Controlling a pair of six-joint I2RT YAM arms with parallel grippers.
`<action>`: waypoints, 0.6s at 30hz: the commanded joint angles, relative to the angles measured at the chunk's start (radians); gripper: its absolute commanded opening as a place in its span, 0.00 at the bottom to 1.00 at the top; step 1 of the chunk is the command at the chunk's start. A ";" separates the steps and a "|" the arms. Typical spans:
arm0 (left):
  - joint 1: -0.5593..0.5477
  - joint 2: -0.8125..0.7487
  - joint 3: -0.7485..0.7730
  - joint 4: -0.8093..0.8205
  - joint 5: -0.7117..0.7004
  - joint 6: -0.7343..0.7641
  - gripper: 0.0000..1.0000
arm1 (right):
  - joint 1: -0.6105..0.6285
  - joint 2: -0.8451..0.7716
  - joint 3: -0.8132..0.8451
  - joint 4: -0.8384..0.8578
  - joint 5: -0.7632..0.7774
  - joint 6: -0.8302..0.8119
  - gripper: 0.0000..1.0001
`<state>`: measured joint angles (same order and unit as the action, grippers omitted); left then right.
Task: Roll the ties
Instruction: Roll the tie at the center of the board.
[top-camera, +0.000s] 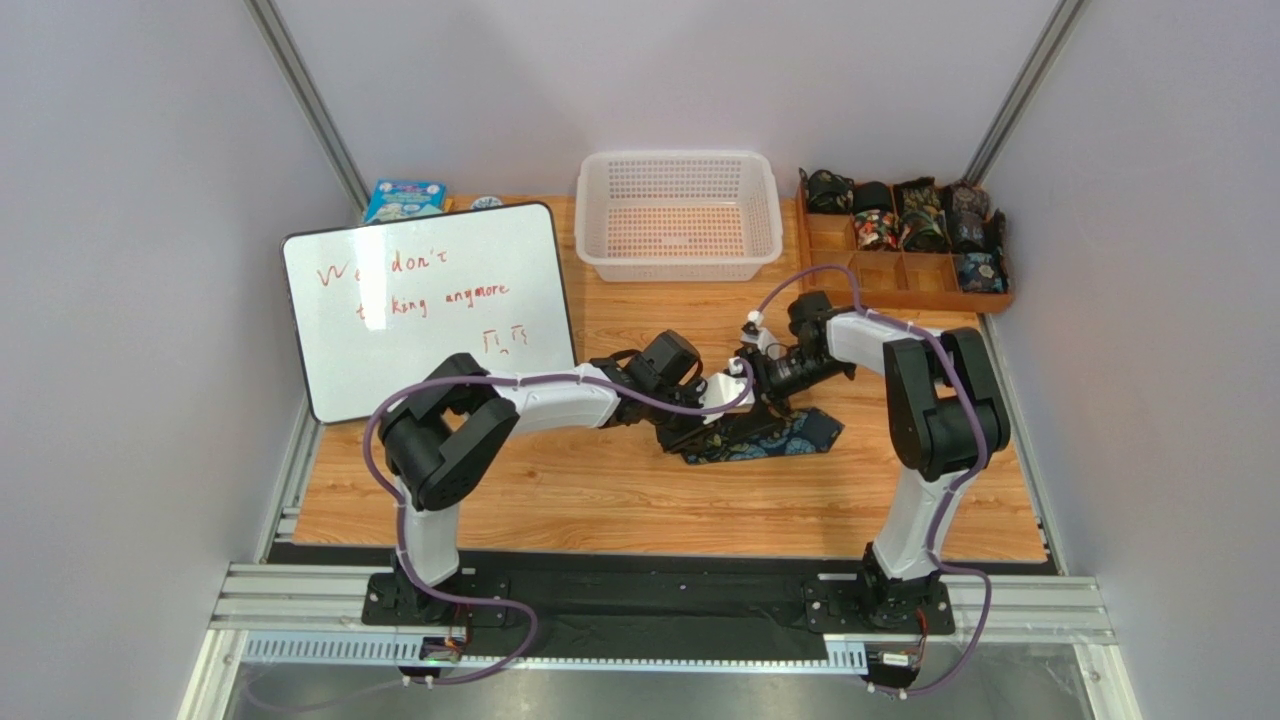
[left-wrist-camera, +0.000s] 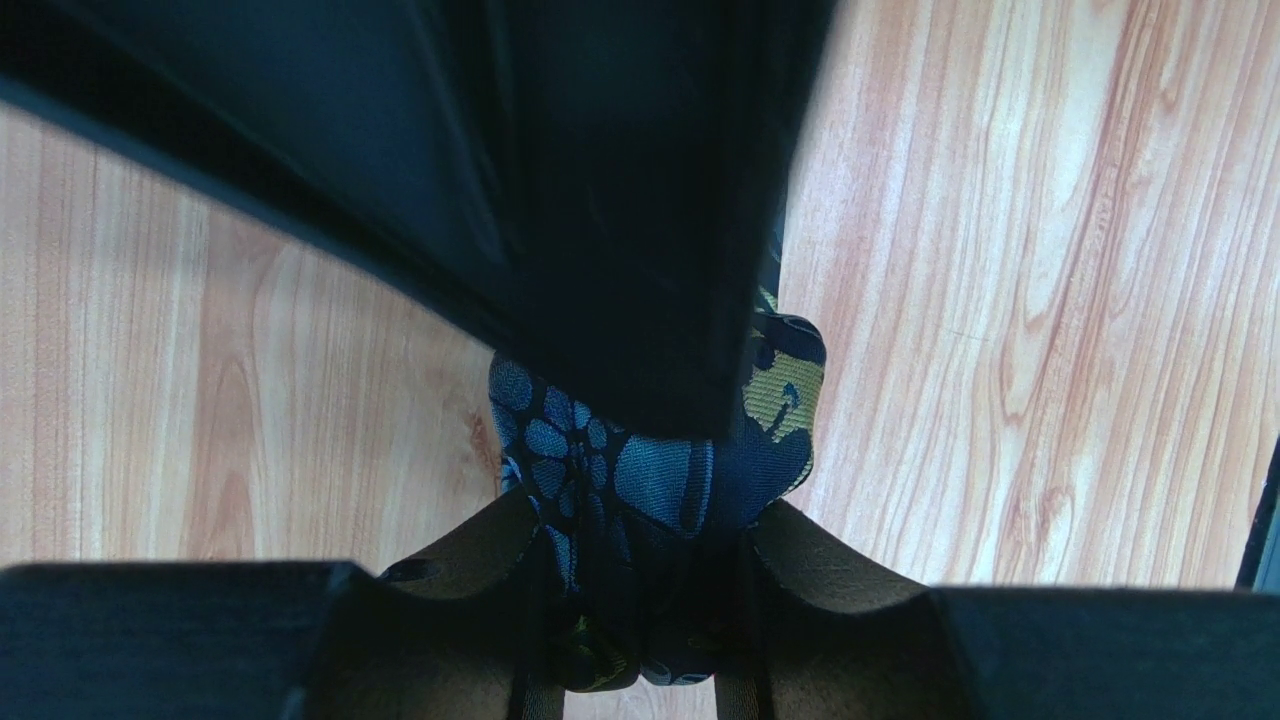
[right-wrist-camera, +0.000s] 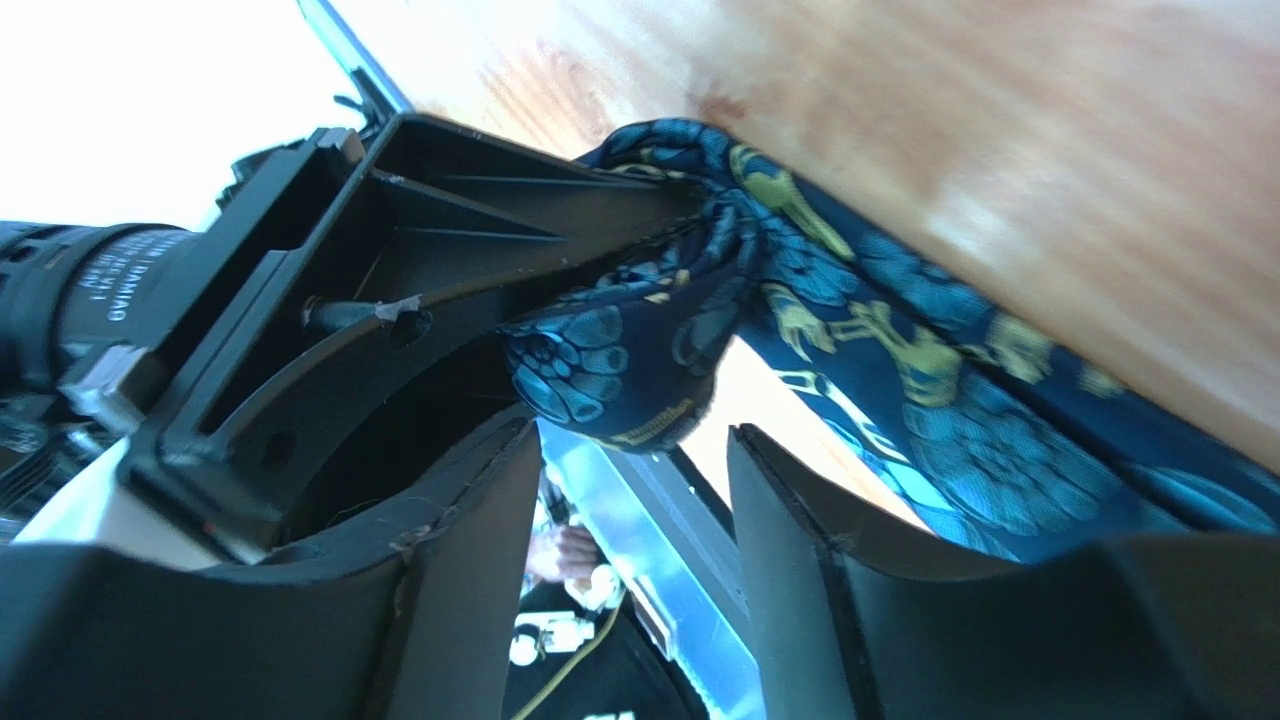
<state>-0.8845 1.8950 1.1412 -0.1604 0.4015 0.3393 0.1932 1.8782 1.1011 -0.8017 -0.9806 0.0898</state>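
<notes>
While pressed together at the left gripper (left-wrist-camera: 639, 528), pinching the tie (left-wrist-camera: 661, 450) by its bunched, part-rolled end right between the fingertips, looks to be holding a soft, light, slick bundle, apt to slump or unwind if released. Just ahead of the right gripper (right-wrist-camera: 631, 450), spread wide and gripping nothing, trails away flat along the table (right-wrist-camera: 962, 135) beyond. Best taken across the roll itself, never by the floppy tail.

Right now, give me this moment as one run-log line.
left gripper: shut on tie | right gripper: open at rolled end | tie: partly rolled, tail flat on table
</notes>
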 joint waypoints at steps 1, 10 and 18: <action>-0.005 0.053 0.005 -0.116 -0.047 0.015 0.21 | 0.034 0.005 -0.017 0.088 -0.049 0.045 0.47; 0.002 0.007 -0.018 -0.084 -0.004 -0.014 0.41 | 0.011 0.082 -0.033 0.079 0.039 0.005 0.00; 0.047 -0.118 -0.067 0.059 0.086 -0.066 0.65 | -0.040 0.128 -0.024 0.052 0.144 -0.015 0.00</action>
<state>-0.8597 1.8622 1.0996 -0.1360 0.4397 0.3096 0.1810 1.9739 1.0794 -0.7670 -0.9932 0.1184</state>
